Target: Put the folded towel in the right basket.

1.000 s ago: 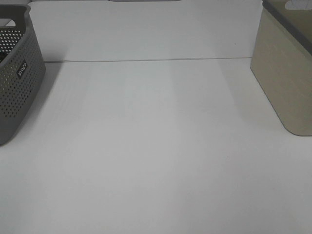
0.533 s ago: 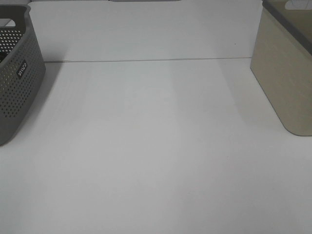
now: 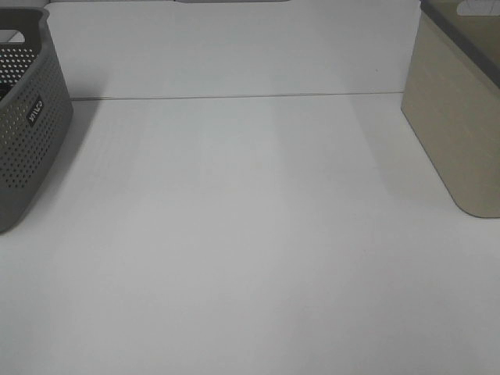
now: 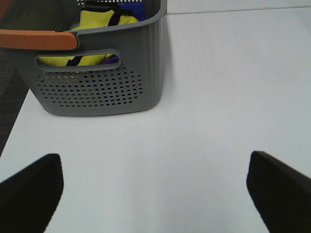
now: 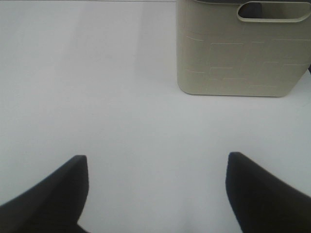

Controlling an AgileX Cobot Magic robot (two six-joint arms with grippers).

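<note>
right basket (image 3: 457,117) beige, both grippers spread, empty

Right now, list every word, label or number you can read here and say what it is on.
Small dark label with pale lettering on the side of the grey perforated basket: too small and blurred to read.
Beige basket: raised panel lines only, no text.
Nothing else carries writing.

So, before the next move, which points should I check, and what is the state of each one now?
1. Left gripper open, nothing held: ok.
2. Right gripper open, nothing held: ok.
3. Folded towel located: not ok; only yellow and blue cloth shows in the grey basket.
4. Beige basket upright on the table: ok.
5. Room inside the beige basket: cannot tell.
</note>
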